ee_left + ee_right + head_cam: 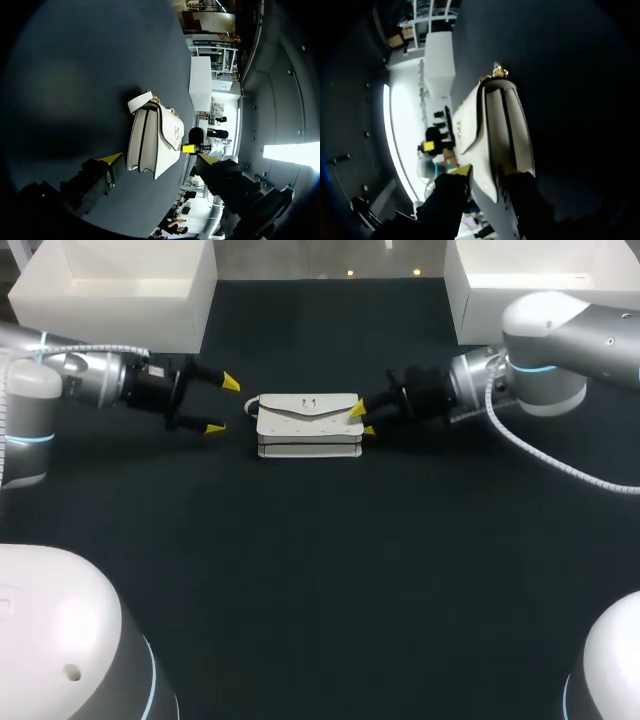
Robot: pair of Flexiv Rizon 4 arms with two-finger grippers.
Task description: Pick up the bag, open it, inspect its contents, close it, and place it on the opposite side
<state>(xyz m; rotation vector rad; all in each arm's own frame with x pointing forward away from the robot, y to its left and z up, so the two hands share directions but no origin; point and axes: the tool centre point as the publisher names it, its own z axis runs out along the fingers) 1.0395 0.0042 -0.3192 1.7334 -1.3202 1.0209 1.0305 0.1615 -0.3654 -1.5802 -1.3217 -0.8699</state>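
A white flap bag (305, 423) with a gold clasp and gold chain fittings lies in the middle of the dark table. My right gripper (361, 420) is at the bag's right end, with one yellow tip on the flap and the other at the lower edge. In the right wrist view the bag (505, 130) has its near end pinched between the fingers of that gripper (485, 171). My left gripper (220, 405) stands wide open a short way left of the bag, touching nothing. In its own view the bag (150, 140) lies just ahead of the left gripper (159, 159).
A white box (110, 285) stands at the back left of the table and another white box (520, 275) at the back right. Dark table surface (320, 560) stretches in front of the bag.
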